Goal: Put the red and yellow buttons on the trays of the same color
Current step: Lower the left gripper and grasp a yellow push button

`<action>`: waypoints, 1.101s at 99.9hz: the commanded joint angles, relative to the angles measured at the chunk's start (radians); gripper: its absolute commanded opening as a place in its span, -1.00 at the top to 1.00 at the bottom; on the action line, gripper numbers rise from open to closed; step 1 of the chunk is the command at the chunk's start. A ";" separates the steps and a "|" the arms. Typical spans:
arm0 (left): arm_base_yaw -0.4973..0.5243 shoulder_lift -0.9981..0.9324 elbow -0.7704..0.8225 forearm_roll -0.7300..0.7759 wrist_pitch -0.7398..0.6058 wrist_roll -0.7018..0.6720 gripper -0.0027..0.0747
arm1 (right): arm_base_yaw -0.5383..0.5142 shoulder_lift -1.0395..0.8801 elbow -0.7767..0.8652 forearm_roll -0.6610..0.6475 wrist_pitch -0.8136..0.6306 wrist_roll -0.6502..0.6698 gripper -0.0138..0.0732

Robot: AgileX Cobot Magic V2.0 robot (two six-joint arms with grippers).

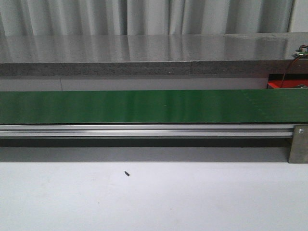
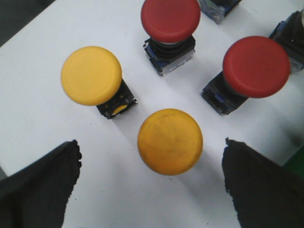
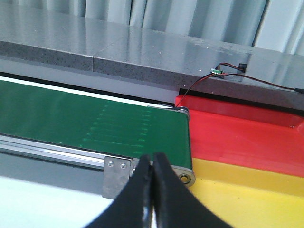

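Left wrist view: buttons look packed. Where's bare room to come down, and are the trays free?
Crowded: two red buttons and two yellow buttons cluster near the open left gripper fingers. Bare white table lies outside the far yellow one. The red tray and yellow tray past the green belt show bare.

The white tabletop [image 2: 33, 85] carries four push buttons seen in the left wrist view: two yellow buttons [image 2: 91, 76] [image 2: 170, 141] and two red buttons [image 2: 170, 19] [image 2: 256, 66], standing apart from one another. In the front view the tabletop [image 1: 192, 197] bears a small dark screw [image 1: 127, 173] lying alone, near the green conveyor belt [image 1: 144, 106] with its aluminium rail [image 1: 144, 130].
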 commanded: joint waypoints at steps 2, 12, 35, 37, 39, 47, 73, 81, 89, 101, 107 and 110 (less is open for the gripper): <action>-0.001 -0.005 -0.050 -0.024 -0.047 0.026 -0.53 | 0.002 -0.014 -0.018 -0.006 -0.077 0.001 0.88; -0.001 0.021 -0.080 -0.088 -0.047 0.096 -0.53 | 0.002 -0.014 -0.018 -0.006 -0.077 0.001 0.88; -0.001 0.064 -0.100 -0.110 -0.045 0.123 -0.53 | 0.002 -0.014 -0.018 -0.006 -0.077 0.001 0.88; -0.001 0.069 -0.100 -0.110 -0.045 0.123 -0.53 | 0.002 -0.014 -0.018 -0.006 -0.077 0.001 0.88; -0.001 0.072 -0.100 -0.112 -0.045 0.123 -0.53 | 0.002 -0.014 -0.018 -0.006 -0.077 0.001 0.88; -0.001 0.087 -0.100 -0.117 -0.046 0.123 -0.53 | 0.002 -0.014 -0.018 -0.006 -0.077 0.001 0.88; -0.001 0.104 -0.100 -0.118 -0.076 0.123 -0.53 | 0.002 -0.014 -0.018 -0.006 -0.077 0.001 0.88; -0.001 0.104 -0.100 -0.118 -0.083 0.123 -0.53 | 0.002 -0.014 -0.018 -0.006 -0.077 0.001 0.88; -0.001 0.104 -0.100 -0.118 -0.090 0.123 -0.53 | 0.002 -0.014 -0.018 -0.006 -0.077 0.001 0.88; -0.001 0.104 -0.100 -0.118 -0.104 0.123 -0.38 | 0.002 -0.014 -0.018 -0.006 -0.077 0.001 0.88; -0.001 0.104 -0.100 -0.116 -0.109 0.123 -0.22 | 0.002 -0.014 -0.018 -0.006 -0.077 0.001 0.88; -0.001 0.104 -0.100 -0.116 -0.114 0.123 -0.14 | 0.002 -0.014 -0.018 -0.006 -0.077 0.001 0.88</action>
